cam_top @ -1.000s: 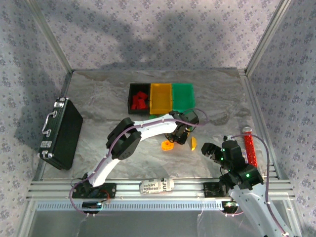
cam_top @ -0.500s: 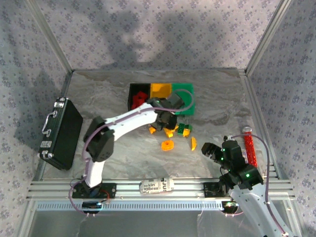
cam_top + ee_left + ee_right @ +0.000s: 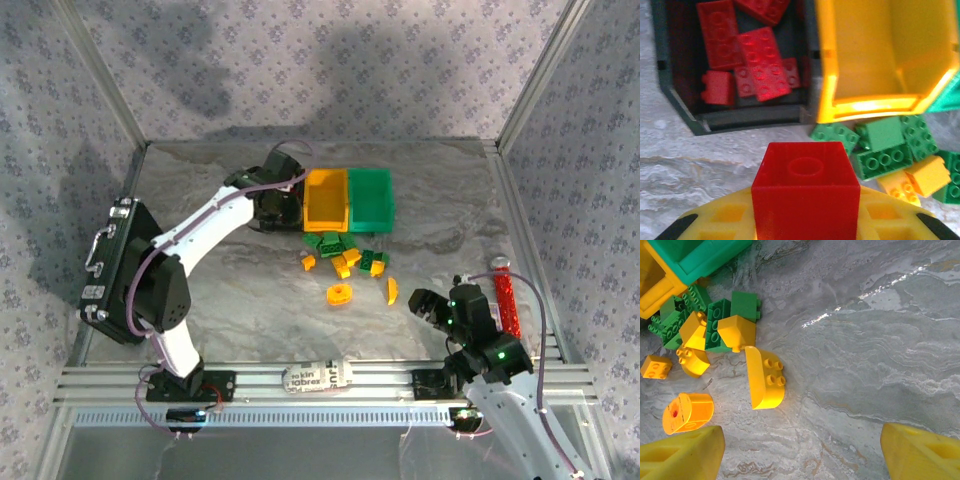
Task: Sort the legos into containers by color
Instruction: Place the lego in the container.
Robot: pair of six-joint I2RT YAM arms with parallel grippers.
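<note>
From above, the left hand [image 3: 275, 205] hangs over the left end of the row of bins [image 3: 348, 198]. A second ago it was low over the pile of bricks [image 3: 345, 258], so the arm has swung up and across to the bins. The pile lies on the table [image 3: 450, 200], just in front of the yellow bin [image 3: 326, 198] and the green bin [image 3: 371, 198]. The round orange piece [image 3: 340, 294] sits a bit nearer to the robot. The right hand [image 3: 430, 305] has not moved at all.

In the left wrist view, the left hand [image 3: 805, 225] is squeezed tight on a red brick [image 3: 806, 190]. The black bin [image 3: 752, 120] is right ahead, with more red bricks [image 3: 755, 65] already inside. The brick is not over the bin's hole yet. I think it needs to go a little farther, and then the hand can let go. Green bricks [image 3: 882, 150] wait on the table beside the yellow bin [image 3: 865, 107], which looks empty.

In the right wrist view, the right hand [image 3: 800, 460] is spread wide with nothing in it. Below it lie a curved yellow brick [image 3: 766, 377] and the round orange piece [image 3: 687, 412]. A corner of the green bin [image 3: 695, 257] peeks in. Many yellow and green bricks are left to sort.
</note>
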